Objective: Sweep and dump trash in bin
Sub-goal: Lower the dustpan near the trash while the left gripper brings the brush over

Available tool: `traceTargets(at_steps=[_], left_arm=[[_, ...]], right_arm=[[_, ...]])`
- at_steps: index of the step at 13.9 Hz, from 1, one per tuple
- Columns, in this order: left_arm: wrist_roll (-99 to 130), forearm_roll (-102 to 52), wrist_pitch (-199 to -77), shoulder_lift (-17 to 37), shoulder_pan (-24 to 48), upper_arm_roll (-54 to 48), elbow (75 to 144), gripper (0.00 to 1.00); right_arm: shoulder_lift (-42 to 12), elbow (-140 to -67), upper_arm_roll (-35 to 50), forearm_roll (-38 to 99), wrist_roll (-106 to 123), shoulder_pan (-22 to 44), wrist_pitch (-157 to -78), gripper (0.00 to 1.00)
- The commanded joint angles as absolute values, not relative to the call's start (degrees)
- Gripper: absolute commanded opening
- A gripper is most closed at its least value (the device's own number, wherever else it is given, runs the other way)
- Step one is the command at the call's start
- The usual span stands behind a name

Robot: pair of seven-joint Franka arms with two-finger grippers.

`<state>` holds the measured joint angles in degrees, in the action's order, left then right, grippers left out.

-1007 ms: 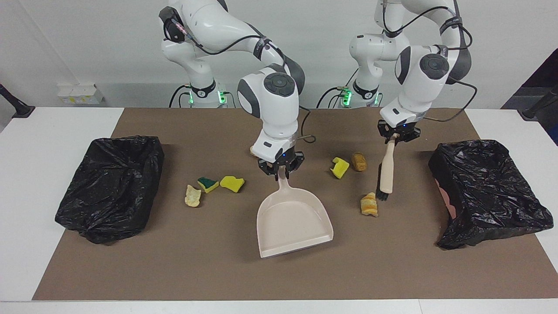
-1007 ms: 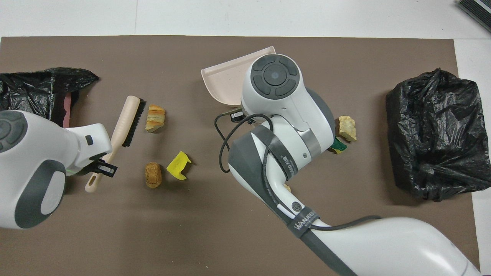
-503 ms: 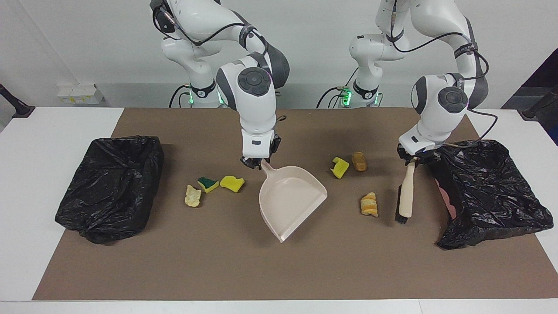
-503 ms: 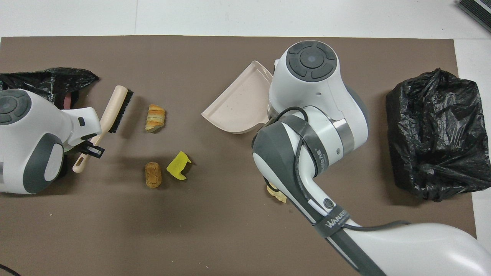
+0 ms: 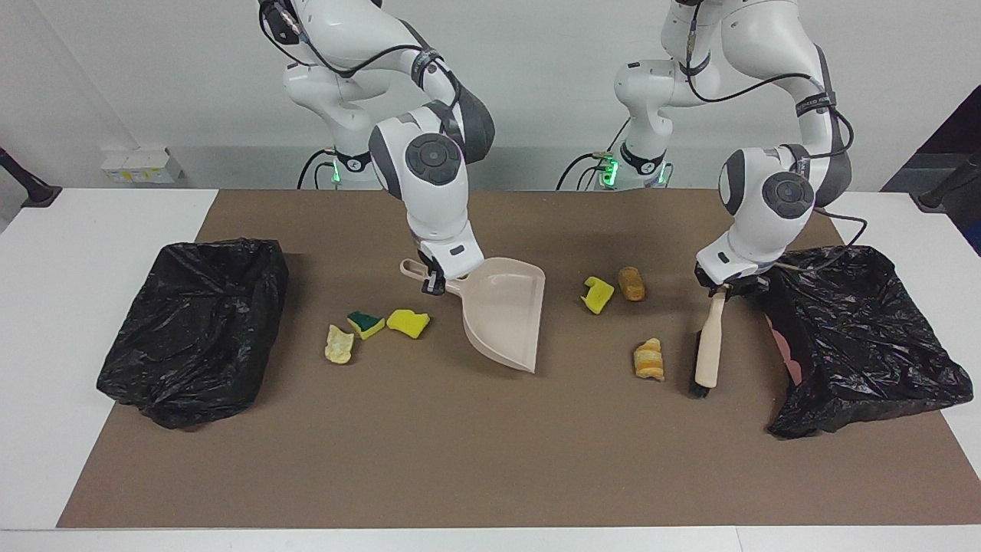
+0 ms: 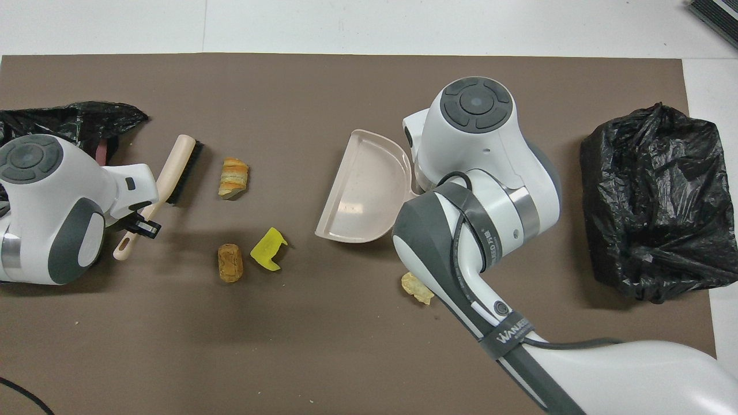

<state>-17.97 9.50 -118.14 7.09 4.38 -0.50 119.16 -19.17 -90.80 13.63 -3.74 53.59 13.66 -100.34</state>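
My right gripper (image 5: 438, 280) is shut on the handle of the beige dustpan (image 5: 506, 314), (image 6: 363, 190), held tilted low over the mat's middle with its mouth toward the left arm's end. My left gripper (image 5: 724, 285), (image 6: 141, 222) is shut on the beige brush (image 5: 708, 345), (image 6: 179, 167), bristles down beside an orange-brown chunk (image 5: 649, 359). A yellow sponge (image 5: 597, 294) and a brown chunk (image 5: 631, 283) lie nearer the robots. A cream chunk (image 5: 338, 343), a green-backed sponge (image 5: 365, 323) and a yellow sponge (image 5: 408, 323) lie toward the right arm's end. Another cream chunk (image 6: 416, 287) shows overhead.
A bin lined with a black bag (image 5: 191, 322) stands at the right arm's end of the brown mat (image 5: 490, 460). A second black-bagged bin (image 5: 858, 330) stands at the left arm's end, close beside the brush.
The right gripper swung the dustpan round so its mouth faces the left arm's end, and moved toward the right arm's end. The left gripper carried the brush toward the bin at the left arm's end.
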Motion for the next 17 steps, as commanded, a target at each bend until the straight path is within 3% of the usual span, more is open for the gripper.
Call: traceTargets(at_steps=[1,4,12,17], left_arm=[[-18.02,10.55,-118.39,4.75,5.89,-0.26,122.51,0.00],[-18.02,10.55,-118.04,4.48,5.98,-0.53,122.78,0.00],[-16.09,9.94,-114.35,3.52,8.61,-3.33,123.31,0.00],[-14.51,5.56,-113.90,0.53,9.05,-12.19,127.43,0.00]], right_arm=[[-14.16,-98.59,14.41,-4.13,59.58,12.74,-103.61,0.00],[-12.58,-104.67,14.41,-3.96,62.75,13.09,-108.45,0.00],[-13.27,-105.91,14.41,-3.96,50.36,14.06,-110.65,0.00],[-14.41,-106.35,14.41,-3.96,49.75,14.94,-114.08,0.00]])
